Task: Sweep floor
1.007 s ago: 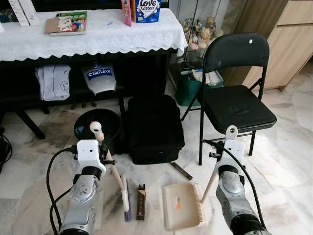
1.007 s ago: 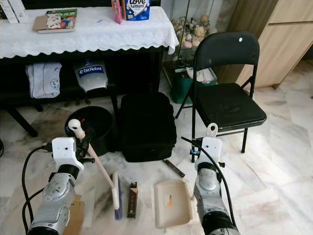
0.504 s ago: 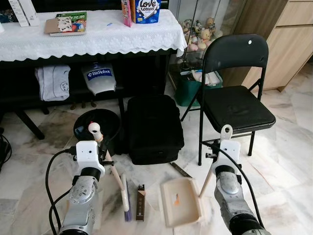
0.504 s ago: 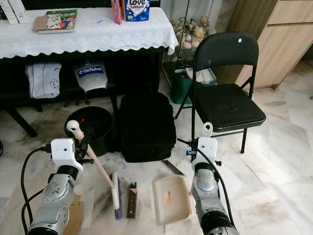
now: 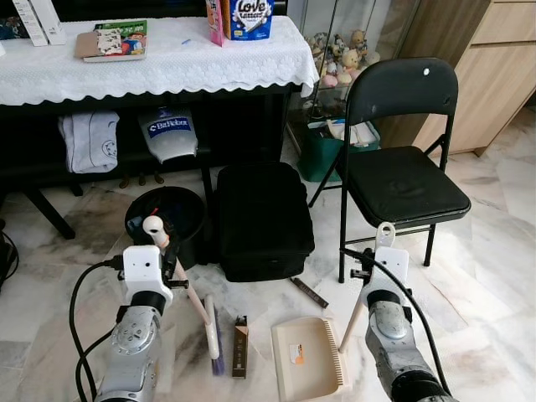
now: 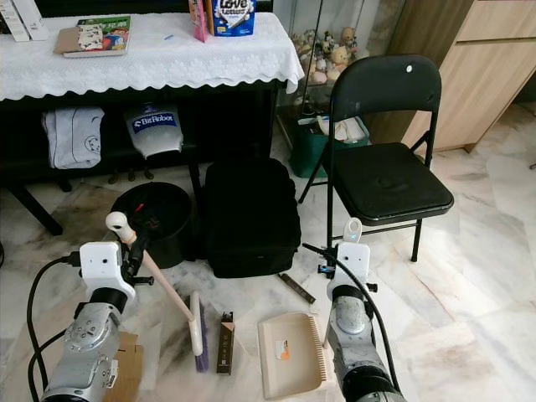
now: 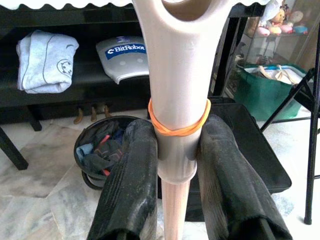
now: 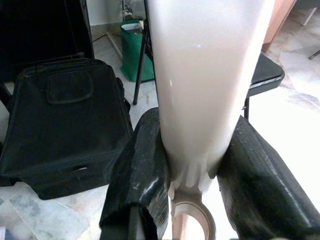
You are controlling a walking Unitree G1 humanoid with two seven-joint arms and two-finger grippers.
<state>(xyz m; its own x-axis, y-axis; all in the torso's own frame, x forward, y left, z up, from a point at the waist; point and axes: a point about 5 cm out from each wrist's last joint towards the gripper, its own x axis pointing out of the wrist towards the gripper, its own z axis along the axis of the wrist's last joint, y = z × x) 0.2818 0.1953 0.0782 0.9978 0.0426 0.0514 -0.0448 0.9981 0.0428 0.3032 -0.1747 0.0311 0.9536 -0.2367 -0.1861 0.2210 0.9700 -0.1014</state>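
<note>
2 light, stiff tools: left gripper (image 7: 175, 150) jaws clamp brush handle (image 5: 180, 280); right gripper (image 8: 192, 165) jaws clamp dustpan (image 5: 306, 368) handle, 3 o'clock of brush.

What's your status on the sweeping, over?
Left tool shut on brush handle. Right tool shut on dustpan handle. Brown debris between brush and dustpan.

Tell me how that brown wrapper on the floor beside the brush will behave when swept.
The brown wrapper looks small and box-shaped, so probably light and likely to slide easily on the glossy marble floor. It may skid past the dustpan or flip rather than roll.
</note>
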